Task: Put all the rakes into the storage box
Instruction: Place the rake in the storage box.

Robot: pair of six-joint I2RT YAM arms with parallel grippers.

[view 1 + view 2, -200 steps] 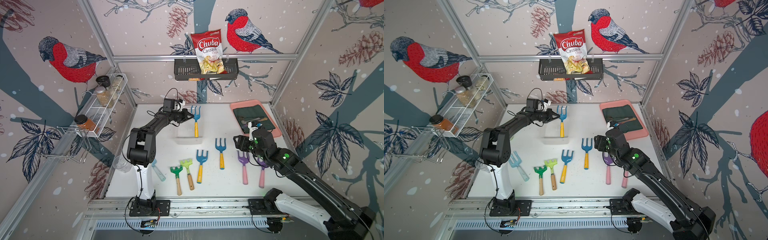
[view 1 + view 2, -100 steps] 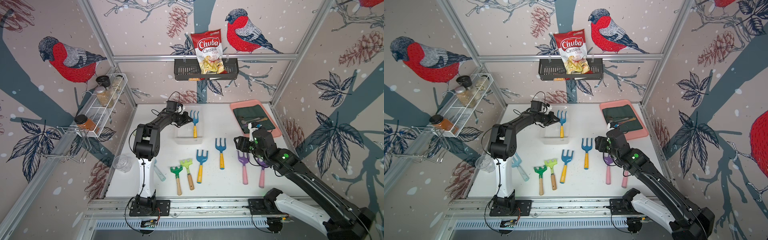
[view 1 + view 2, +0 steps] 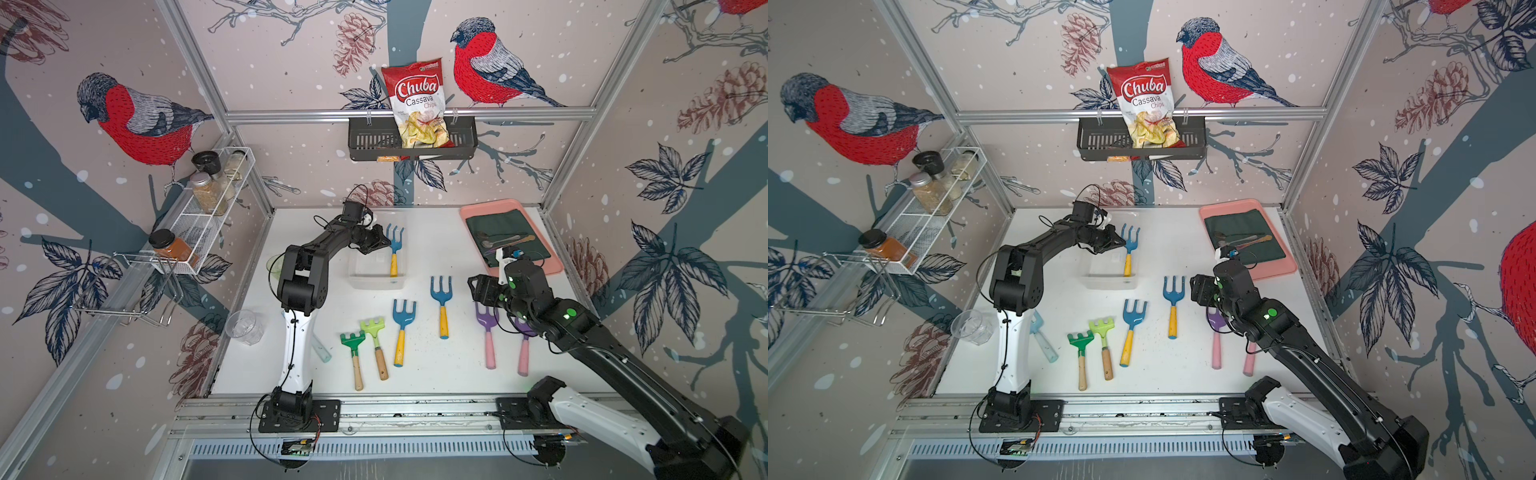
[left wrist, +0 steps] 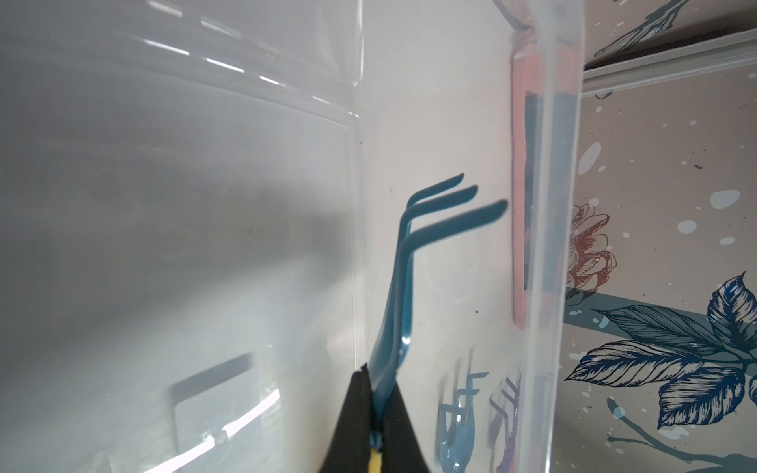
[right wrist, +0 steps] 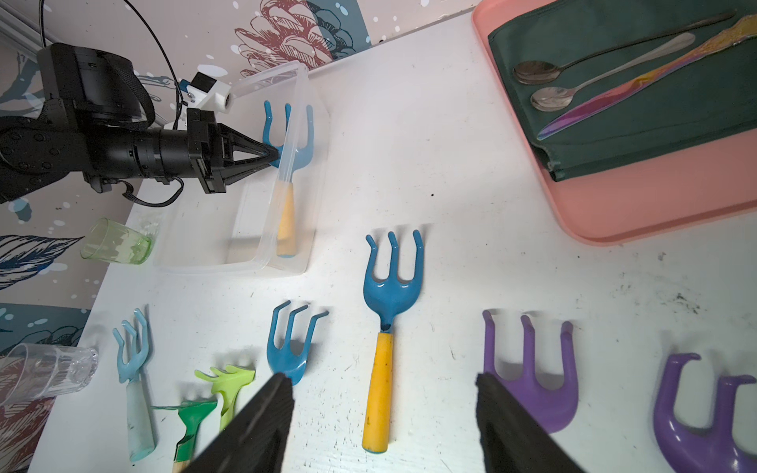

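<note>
The left fingers (image 3: 384, 245) are clamped shut on the neck of a blue-headed rake (image 3: 394, 253), just where the head meets its yellow handle. The rake stands tilted inside the clear storage box (image 3: 376, 286), which sits toward the far middle of the tabletop (image 3: 436, 374). Its handle end points down along the box's right wall, tines uppermost. Nearer and to the right, the right fingers (image 5: 266, 417) hang parted, gripping nothing, above a second blue rake (image 5: 391, 286) lying flat on the tabletop.
</note>
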